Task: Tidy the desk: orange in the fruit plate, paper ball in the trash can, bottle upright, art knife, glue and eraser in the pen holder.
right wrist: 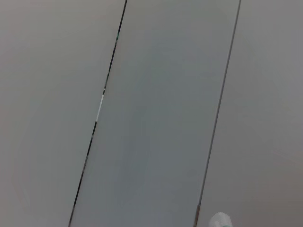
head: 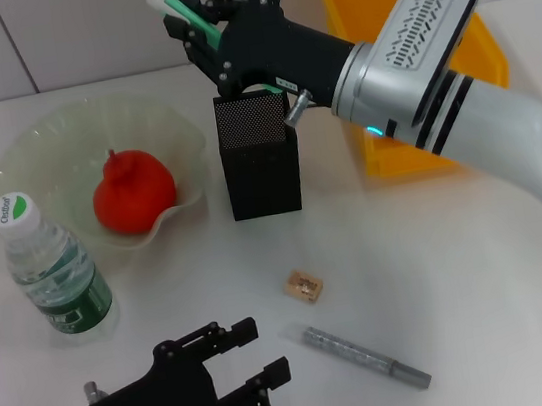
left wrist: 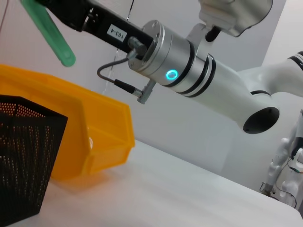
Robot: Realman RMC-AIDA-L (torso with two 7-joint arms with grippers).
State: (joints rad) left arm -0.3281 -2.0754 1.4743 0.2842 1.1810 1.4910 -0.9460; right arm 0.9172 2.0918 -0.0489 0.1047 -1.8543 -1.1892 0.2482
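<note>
Right gripper: we see the right gripper (head: 197, 21) above the pen holder (head: 258, 156), its fingers clamped on the glue (head: 182, 12), a green stick with a white cap.
Glue attitude: we note the stick is tilted, cap end raised and away from the holder; in our judgement it needs to come nearer vertical to drop cleanly through the mesh opening.
Pen holder: we find it upright at mid-desk, between the fruit plate (head: 35, 143) and the trash can (head: 482, 57); its open top faces the gripper, which explains the high carry.
Left gripper: we see the left gripper (head: 247, 378) low at the near edge of the desk, fingers apart and holding nothing; we judge it idle.
Orange: the orange (head: 133, 190) already lies in the fruit plate.
Bottle: the bottle (head: 51, 267) stands upright just beside the plate.
Eraser: the eraser (head: 304, 285) lies on the desk in front of the holder, not yet stowed.
Art knife: the art knife (head: 366, 355) lies flat near the eraser, also outstanding.
Paper ball: we cannot see it in any view.
Risk: we judge a tilted release could catch the rim.
</note>
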